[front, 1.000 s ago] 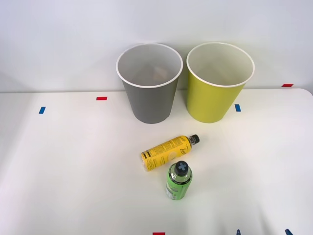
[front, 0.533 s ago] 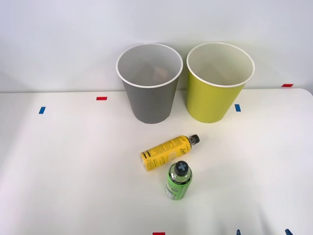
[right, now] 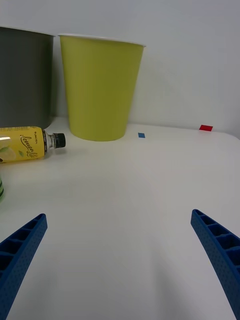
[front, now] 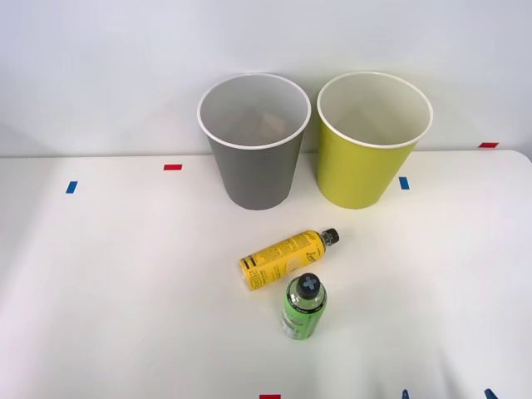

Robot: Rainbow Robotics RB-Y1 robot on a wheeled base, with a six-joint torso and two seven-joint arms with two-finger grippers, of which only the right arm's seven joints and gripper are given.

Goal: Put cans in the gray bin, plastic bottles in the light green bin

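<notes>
You are looking down at a white table (front: 125, 291) with 2 round bins standing side by side at the far edge, against a pale wall: the gray bin (front: 254, 166) on the left and the light green bin (front: 362, 162) on the right, close together but not touching, both upright with white rims. In front of them are 2 plastic bottles: the yellow-label bottle (front: 283, 258) lies on its side, dark cap pointing toward the light green bin, and the green-label bottle (front: 302, 306) stands upright just beside it, nearer the robot. The right gripper (right: 120, 250) is released and empty, its 2 blue ribbed fingers (right: 22, 245) spread wide and low over bare table, to the right of both bottles; their tips barely show at the front view's bottom edge. Something pale seems to lie inside the gray bin, too unclear to name. As a judgement, the main risk is the bottles' closeness: closing on 1 could nudge the other, toppling the upright bottle or sending the lying one rolling. A bottle carried too low could strike the light green bin's rim and tip or shift it, and a drop aimed between the near-touching rims could land in the wrong bin. Open room is generous: bare table lies to the right and left of the bottles, with small red and blue tape marks (front: 172, 167) near the edges.
</notes>
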